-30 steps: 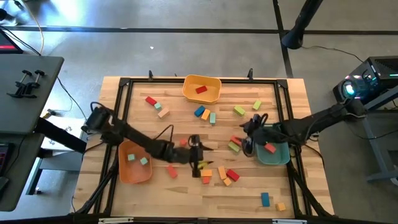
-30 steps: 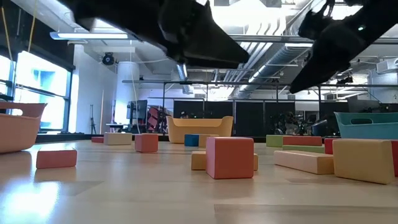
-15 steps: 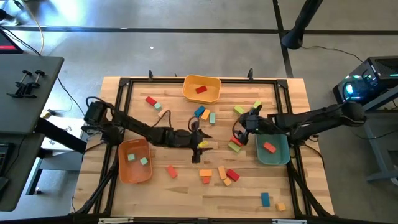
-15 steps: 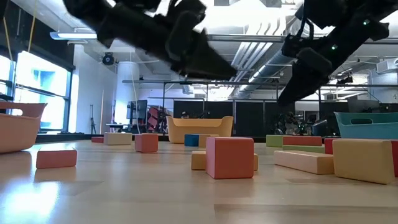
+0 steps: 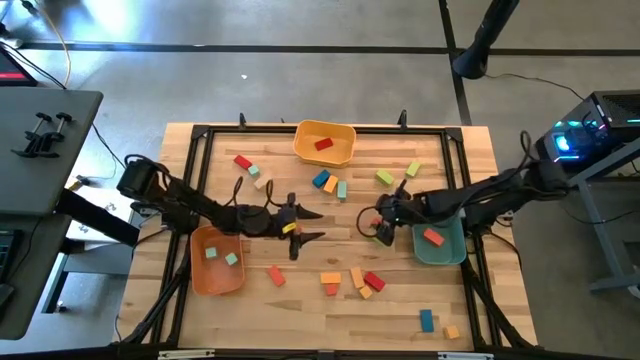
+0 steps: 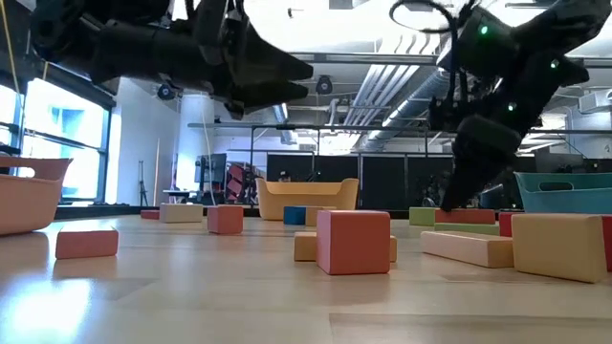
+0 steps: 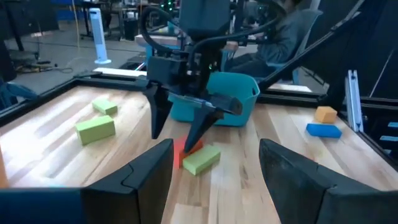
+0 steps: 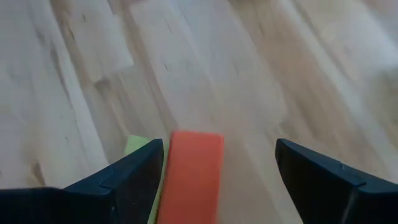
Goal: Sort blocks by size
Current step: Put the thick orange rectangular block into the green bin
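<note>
Now the right claw [image 8: 214, 180], wide open and empty, is straddling the red block [image 8: 189, 177], long axis running between the fingers.

Probably a lab: exposed ceiling ducts [image 6: 382, 67], framed wooden table [image 5: 200, 140].

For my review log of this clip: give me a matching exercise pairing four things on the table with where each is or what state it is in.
Things:
1. yellow bin
2. orange bin
3. right gripper
4. blue block

Places or states:
A. open, above a red block
B. holds one red block, far edge of the table
C. near edge, beside a small orange block
D. holds two small blocks, on the left arm's side

Pairs: 1-B, 2-D, 3-A, 4-C
</note>
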Tool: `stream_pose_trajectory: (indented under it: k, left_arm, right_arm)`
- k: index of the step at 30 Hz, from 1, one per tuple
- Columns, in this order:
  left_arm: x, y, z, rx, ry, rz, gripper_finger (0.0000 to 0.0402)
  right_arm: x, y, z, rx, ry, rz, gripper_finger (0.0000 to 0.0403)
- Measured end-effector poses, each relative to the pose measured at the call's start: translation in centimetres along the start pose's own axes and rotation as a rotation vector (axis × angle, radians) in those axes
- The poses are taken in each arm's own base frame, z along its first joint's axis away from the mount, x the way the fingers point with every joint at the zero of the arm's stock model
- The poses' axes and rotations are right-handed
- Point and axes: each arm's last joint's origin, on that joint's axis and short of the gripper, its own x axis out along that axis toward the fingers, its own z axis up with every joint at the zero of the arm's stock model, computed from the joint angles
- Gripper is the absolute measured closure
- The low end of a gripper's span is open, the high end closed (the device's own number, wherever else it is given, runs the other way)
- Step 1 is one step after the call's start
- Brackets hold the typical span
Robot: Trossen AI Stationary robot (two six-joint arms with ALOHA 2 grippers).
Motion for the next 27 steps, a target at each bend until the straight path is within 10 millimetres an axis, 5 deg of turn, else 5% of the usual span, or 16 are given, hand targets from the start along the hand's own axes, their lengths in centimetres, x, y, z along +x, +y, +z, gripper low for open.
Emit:
stream_pose_trajectory:
  k: [13, 16, 20, 27]
  left_arm:
    - [-0.4, -0.9, -0.3, 0.020, 0.009, -0.002, 0.0177]
    - [-0.4, -0.9, -0.3, 0.020, 0.009, -0.001, 0.0177]
    - [-0.4, -0.8, -0.4, 0.022, 0.017, 0.014, 0.0177]
    - [-0.4, -0.9, -0.5, 0.010, 0.027, 0.016, 0.0177]
  right_arm:
    - [1.0, -0.1, -0.8, 0.020, 0.096, -0.025, 0.0265]
    - [0.6, 0.1, -0.4, 0.019, 0.091, -0.021, 0.0274]
    - [-1.4, 0.9, 1.0, -0.003, 0.036, -0.036, 0.0274]
    - [-7.6, 2.8, 1.8, -0.045, 0.031, -0.085, 0.0274]
